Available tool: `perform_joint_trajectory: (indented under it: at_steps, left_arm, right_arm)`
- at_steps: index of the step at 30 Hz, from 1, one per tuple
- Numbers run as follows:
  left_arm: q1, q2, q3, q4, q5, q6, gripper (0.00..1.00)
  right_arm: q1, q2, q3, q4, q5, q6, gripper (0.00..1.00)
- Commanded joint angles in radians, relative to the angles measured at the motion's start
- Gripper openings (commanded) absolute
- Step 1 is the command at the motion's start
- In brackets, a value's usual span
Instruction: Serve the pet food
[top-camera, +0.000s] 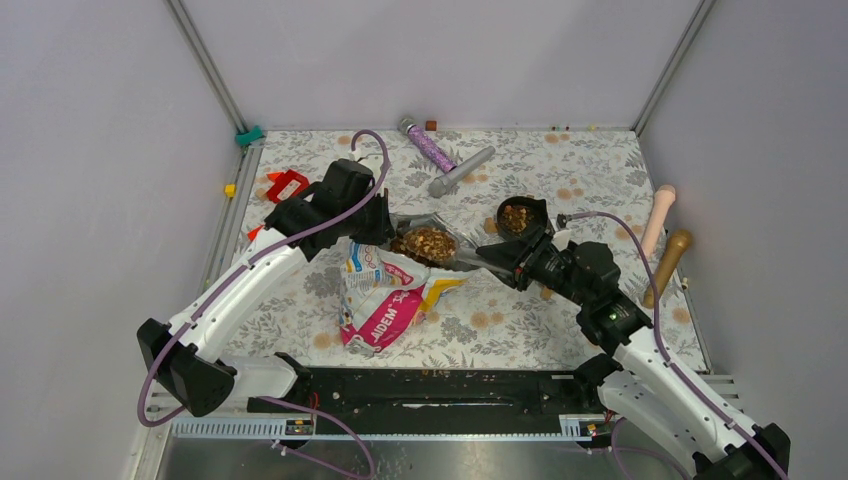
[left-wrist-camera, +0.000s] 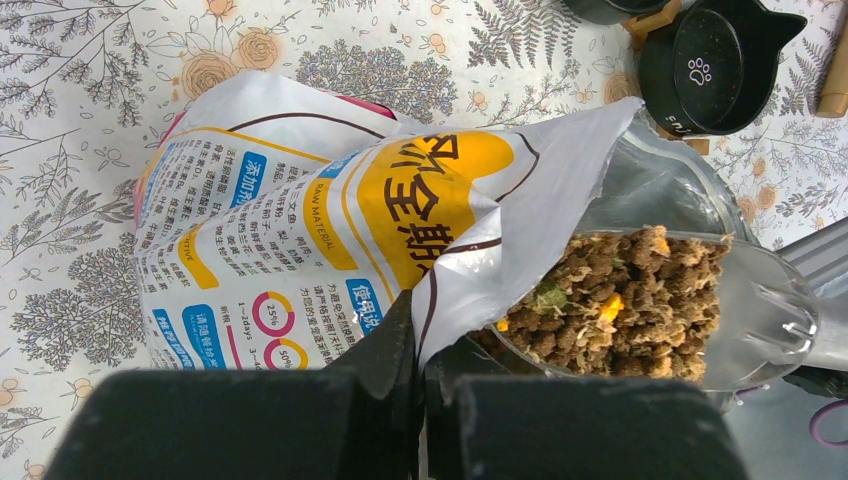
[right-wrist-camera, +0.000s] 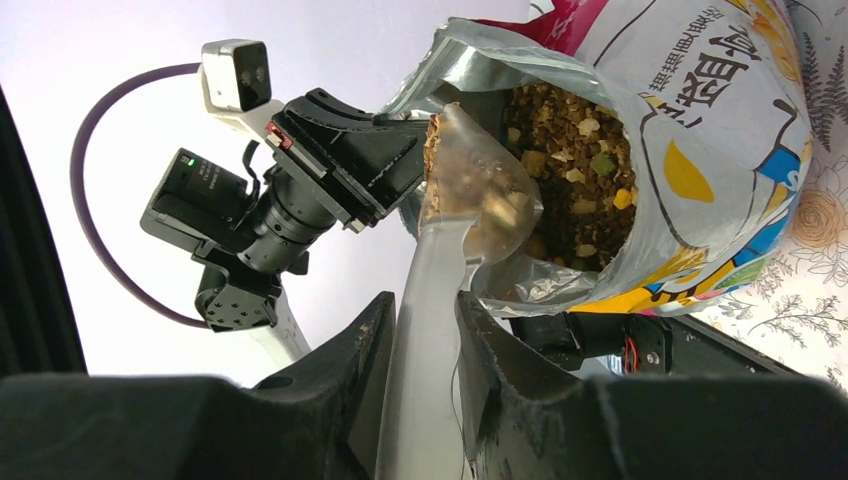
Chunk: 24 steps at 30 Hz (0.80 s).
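Scooping is the step in hand, pretty clearly: the bag (left-wrist-camera: 300, 220) is standing on the floral mat (top-camera: 600, 170) with its mouth held open, and its rim is pinched flat between the closed jaws of the left gripper (left-wrist-camera: 418, 345). The clear scoop (right-wrist-camera: 480, 190) is held by the right gripper (right-wrist-camera: 422, 320), whose jaws are clamped on its handle. The scoop's bowl sits right at the bag's mouth and is heaped with pet food (left-wrist-camera: 620, 300), brown pellets with a few orange and green bits mixed in; more of it can be seen deeper inside the bag. A black bowl (top-camera: 522, 215) stands on the mat just beyond the right gripper, near the bag's mouth, and some kibble looks to be in it already in the top view. So the next move is probably a carry: the scoop needs to be lifted clear of the foil lip, kept level so nothing gets spilled, swung over the bowl and only then tipped. With a load heaped that high, a slow wrist roll is called for.
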Motion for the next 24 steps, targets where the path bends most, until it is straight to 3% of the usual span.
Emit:
perform_joint_trajectory:
  at_steps: [1, 24]
  left_arm:
    - [-0.012, -0.018, 0.025, -0.004, 0.021, 0.005, 0.0]
    - [-0.012, -0.015, 0.022, -0.005, -0.002, -0.005, 0.0]
  right_arm:
    - [-0.007, -0.039, 0.016, 0.086, 0.008, 0.027, 0.0]
    - [-0.021, -0.134, 0.008, 0.091, 0.029, 0.054, 0.0]
